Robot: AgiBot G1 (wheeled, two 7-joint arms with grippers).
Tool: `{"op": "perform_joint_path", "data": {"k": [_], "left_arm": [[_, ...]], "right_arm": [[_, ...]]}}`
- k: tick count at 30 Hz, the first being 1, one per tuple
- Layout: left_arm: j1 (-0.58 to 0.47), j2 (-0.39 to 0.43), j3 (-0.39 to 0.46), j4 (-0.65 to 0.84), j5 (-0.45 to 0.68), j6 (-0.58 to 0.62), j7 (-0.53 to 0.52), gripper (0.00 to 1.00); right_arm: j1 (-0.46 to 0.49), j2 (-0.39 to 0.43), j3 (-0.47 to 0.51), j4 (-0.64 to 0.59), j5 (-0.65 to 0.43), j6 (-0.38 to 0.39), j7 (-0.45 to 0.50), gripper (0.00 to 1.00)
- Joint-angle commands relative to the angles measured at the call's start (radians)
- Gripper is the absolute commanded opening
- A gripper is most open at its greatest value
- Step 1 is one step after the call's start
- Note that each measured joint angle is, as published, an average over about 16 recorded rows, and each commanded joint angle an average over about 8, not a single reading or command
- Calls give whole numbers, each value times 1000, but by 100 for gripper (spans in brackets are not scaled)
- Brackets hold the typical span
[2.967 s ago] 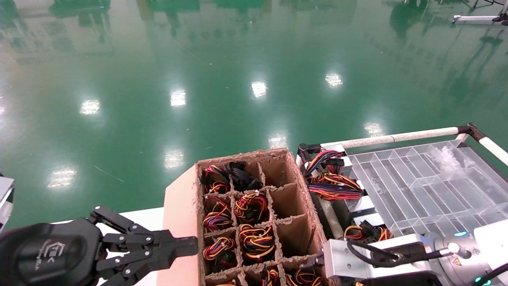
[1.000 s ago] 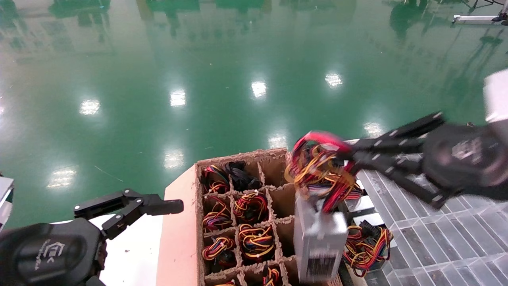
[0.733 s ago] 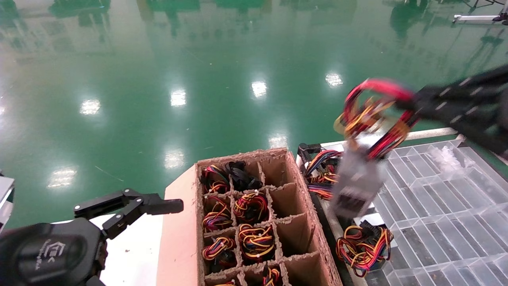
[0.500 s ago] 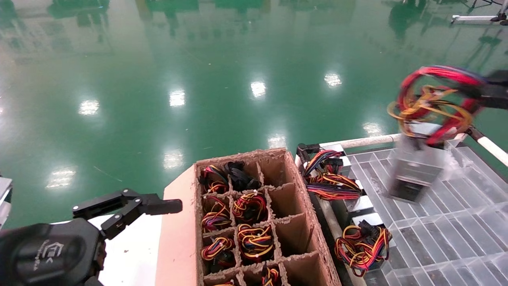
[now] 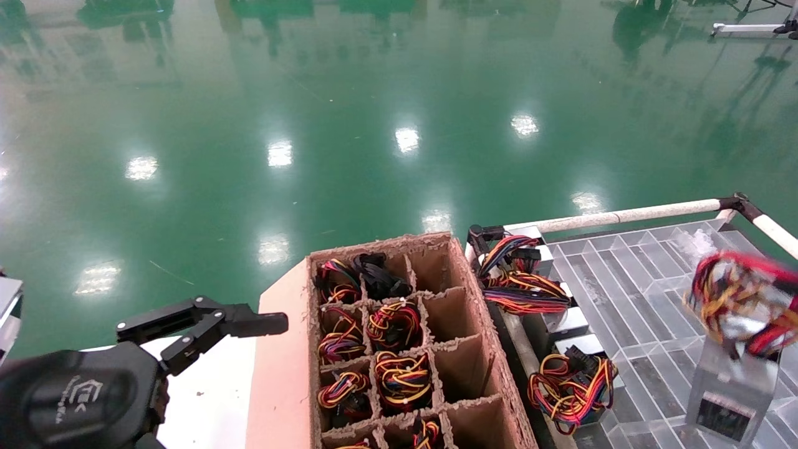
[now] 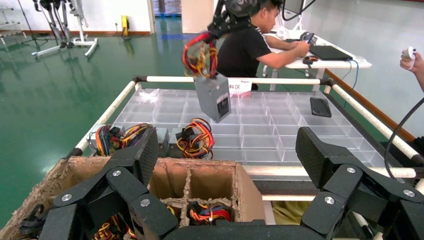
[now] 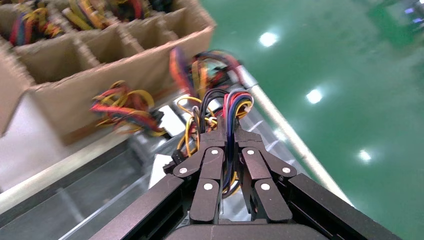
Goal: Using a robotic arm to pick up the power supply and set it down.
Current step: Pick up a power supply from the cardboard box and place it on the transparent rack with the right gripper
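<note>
While hung by wires, power supply (image 5: pixel 730 388) upright, long axis vertical, wire end up.

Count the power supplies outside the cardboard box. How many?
4. One power supply hangs by its wires from the right gripper above the clear tray; three rest at its edge beside the box: far, middle, near. More may be hidden.

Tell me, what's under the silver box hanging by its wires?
Under the power supply, held by its wires in the right pincer, lies the clear tray of empty-looking compartments. It does not seem to touch the tray. The left pincer waits open by the cardboard box.
</note>
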Motion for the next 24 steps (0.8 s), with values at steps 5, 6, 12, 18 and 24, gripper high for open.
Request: {"op": "perform_joint_path", "data": {"k": [5,6,12,18,24], "left_arm": [[0,0,0,0,0,0,0,100],[0,0,0,0,0,0,0,100],[0,0,0,0,0,0,0,100],[0,0,0,0,0,0,0,100],[0,0,1,0,0,0,0,100]], "right_arm": [[-43,20,-76,1,50,-2,-50,0],[-46,21,-87,6,59,-2,-55,0],[-46,18,-156,57,105,-4,-68,0],[-18,3,-223,100,123,-3,-61,0],[22,-24,-288,116,116,-2,-52,0]]}}
